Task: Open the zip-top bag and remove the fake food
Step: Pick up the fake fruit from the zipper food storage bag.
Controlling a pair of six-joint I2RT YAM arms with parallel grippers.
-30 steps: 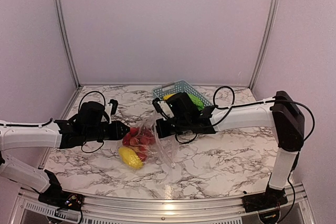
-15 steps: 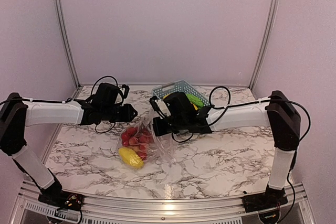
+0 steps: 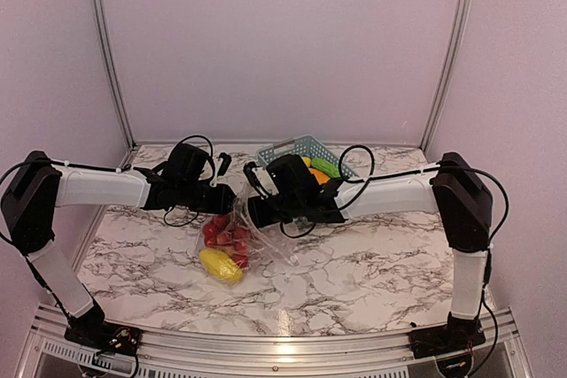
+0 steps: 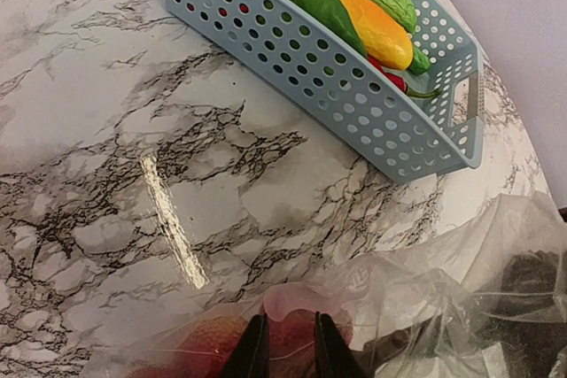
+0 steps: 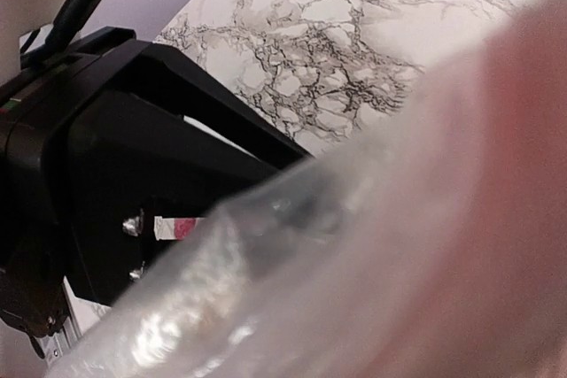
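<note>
right wrist view: bag point(image 5: 372, 245) blurs all, right gripper state unclear | left gripper point(image 4: 285, 347) part open at bag edge | bag mouth lifted, frame centre

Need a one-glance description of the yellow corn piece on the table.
Start at the marble table, then find the clear zip-top bag between the two arms. The yellow corn lies at its near-left end, nearer the camera than the red fruits: long, yellow, alone.

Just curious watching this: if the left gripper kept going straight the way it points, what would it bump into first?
Probably the zip-top bag, already at the left gripper; beyond lies bare marble table, then the blue basket.
</note>
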